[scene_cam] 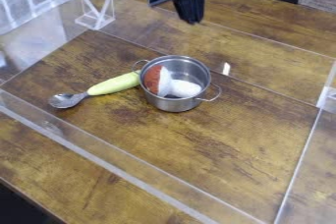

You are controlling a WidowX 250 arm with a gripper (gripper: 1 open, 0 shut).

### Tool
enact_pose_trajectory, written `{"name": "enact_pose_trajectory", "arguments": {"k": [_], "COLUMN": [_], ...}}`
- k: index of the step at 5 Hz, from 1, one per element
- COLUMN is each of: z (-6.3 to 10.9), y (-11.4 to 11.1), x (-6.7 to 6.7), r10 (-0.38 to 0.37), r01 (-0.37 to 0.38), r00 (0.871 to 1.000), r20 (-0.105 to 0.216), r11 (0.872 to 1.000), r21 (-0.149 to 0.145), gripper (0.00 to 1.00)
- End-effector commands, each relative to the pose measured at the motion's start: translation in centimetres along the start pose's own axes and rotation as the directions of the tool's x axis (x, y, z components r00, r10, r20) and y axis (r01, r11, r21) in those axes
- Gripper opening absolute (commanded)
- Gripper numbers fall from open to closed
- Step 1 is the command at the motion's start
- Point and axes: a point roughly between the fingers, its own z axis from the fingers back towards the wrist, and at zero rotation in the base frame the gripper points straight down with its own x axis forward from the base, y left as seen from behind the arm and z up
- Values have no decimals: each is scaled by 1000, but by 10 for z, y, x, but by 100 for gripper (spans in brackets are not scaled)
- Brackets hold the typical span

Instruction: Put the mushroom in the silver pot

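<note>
The silver pot (178,83) stands near the middle of the wooden table. Inside it lies the mushroom (172,84), its reddish-brown cap towards the left wall and its white stem filling the right side. My gripper (192,18) hangs above and behind the pot, well apart from it, pointing down. Its black fingers are pressed together with nothing between them.
A spoon with a thick yellow-green handle (114,83) lies just left of the pot, with its grey metal bowl at the left end. A low clear wall (132,174) frames the work area. A clear stand (94,12) sits at the back left.
</note>
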Motion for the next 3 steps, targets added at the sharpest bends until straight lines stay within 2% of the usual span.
{"name": "enact_pose_trajectory", "arguments": {"k": [1,2,3], "z": [7,10,20], "y": [-18,-26,-30], "x": [-10,-15,-15], "r10": [-5,-87,-138], "r01": [7,89,140], "r00": [999,995,990], "r20": [47,38,36], "r11": [999,995,989], "r21": [-49,-43,-45], "gripper": [0,0,0]}}
